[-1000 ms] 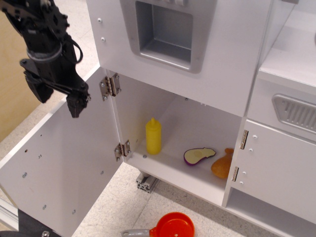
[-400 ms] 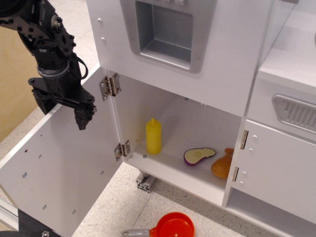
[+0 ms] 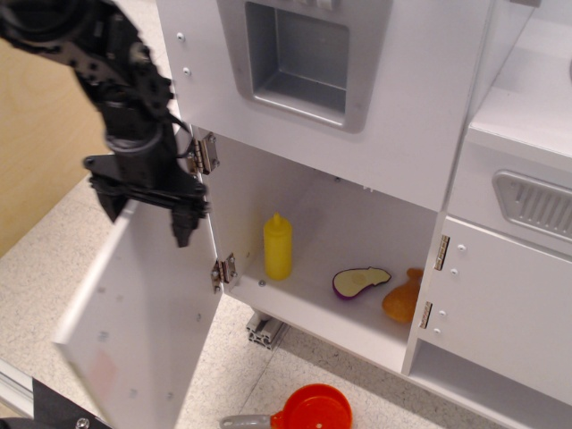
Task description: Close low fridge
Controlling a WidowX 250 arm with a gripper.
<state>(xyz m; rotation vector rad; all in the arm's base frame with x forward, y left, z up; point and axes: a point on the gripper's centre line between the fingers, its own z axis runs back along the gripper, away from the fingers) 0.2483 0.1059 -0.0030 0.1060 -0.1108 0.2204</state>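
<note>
one black gripper (image 3: 147, 214) here, sitting right at the top edge of the low fridge door (image 3: 143, 313). its two fingers (image 3: 183, 223) look spread, one on each side of the door edge, though i can't tell if they actually touch it. the low fridge (image 3: 340, 250) is the bottom white compartment, and its door hangs out to the left, swung partway, on two metal hinges (image 3: 221, 270).

inside i count three things: one yellow squeeze bottle (image 3: 278, 247) standing upright toward the front left, one purple eggplant slice (image 3: 360, 281) lying near the front, and one orange thing (image 3: 404, 298) just beside it on the right, partly hidden.

above is one white door with a grey recessed dispenser (image 3: 304, 55). to the right, one smaller cabinet door (image 3: 500, 308) with two silver hinges (image 3: 441, 253).

on the speckled floor (image 3: 54, 250) there's one red round thing (image 3: 313, 409) at the bottom edge. wood panel (image 3: 36, 143) on the far left.
</note>
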